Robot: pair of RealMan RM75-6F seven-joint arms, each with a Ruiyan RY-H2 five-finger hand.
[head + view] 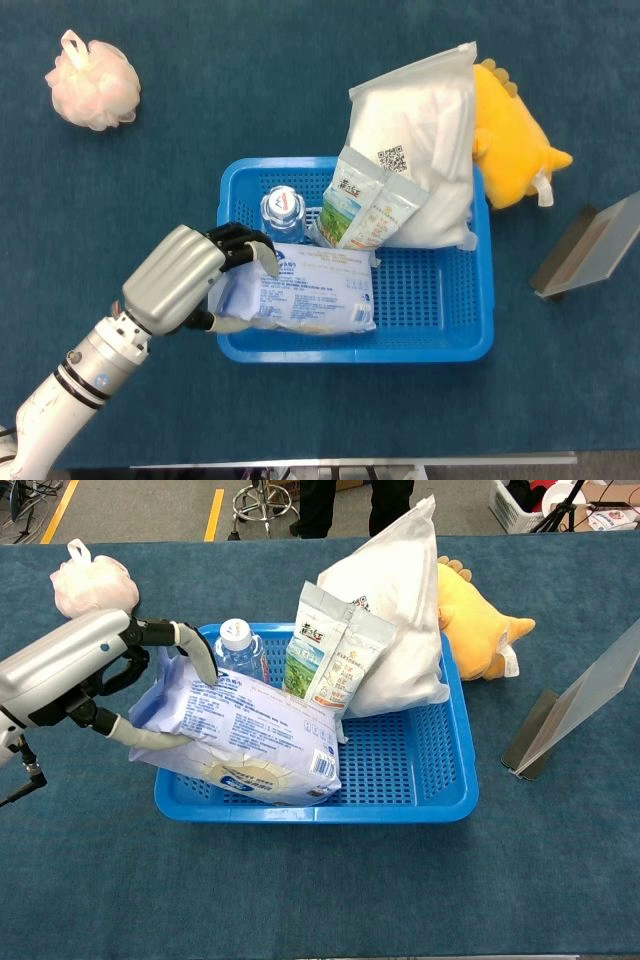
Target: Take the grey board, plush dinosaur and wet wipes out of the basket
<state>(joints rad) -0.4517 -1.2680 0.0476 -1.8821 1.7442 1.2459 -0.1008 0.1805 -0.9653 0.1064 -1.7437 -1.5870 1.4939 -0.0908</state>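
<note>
My left hand [185,278] [85,670] grips the left end of the wet wipes pack [300,300] [245,740], fingers over its top and thumb beneath. The pack is raised and tilted above the front left of the blue basket [440,345] [420,805]. The yellow plush dinosaur [510,135] [480,625] lies on the table behind the basket's right side. The grey board [590,250] [575,705] stands tilted on the table at the far right. My right hand is out of both views.
In the basket stand a water bottle [283,212] [240,650], a green-and-white snack pouch [365,210] [325,665] and a large white bag [425,130] [395,610]. A pink bath pouf [93,82] [90,580] sits at the far left of the blue table.
</note>
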